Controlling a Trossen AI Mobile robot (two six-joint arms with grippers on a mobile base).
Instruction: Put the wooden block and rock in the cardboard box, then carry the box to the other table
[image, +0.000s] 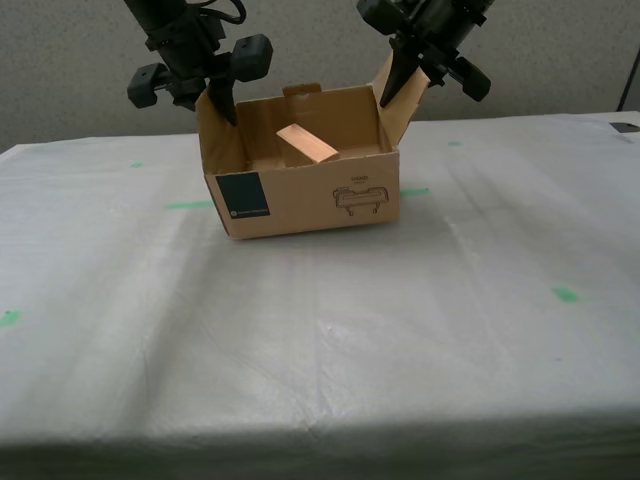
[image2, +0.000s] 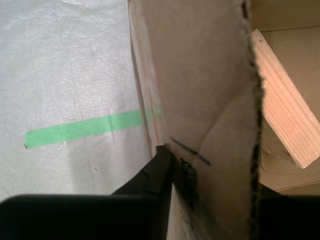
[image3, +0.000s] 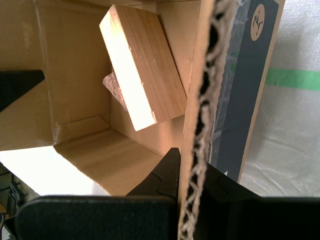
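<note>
My first gripper (image3: 192, 200) and my second gripper (image2: 210, 200) each clamp a flap of the cardboard box (image: 300, 205). It sits on the white table (image: 320, 350), upper middle of the exterior view, with the wooden block (image: 305, 143) and rock (image3: 114, 85) inside. Release both together, then lift straight up.

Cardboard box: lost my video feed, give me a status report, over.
My first gripper and my second gripper each clamp a cardboard box wall. Wooden block and rock inside. Box on white-sheeted table, nothing blocking.

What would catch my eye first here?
A brown cardboard box standing on a table draped in a wrinkled white sheet, with two black arms reaching down from above and pinching its side walls in their jaws. Inside, a pale wooden block leans tilted, with a small rough rock tucked beneath it.
</note>
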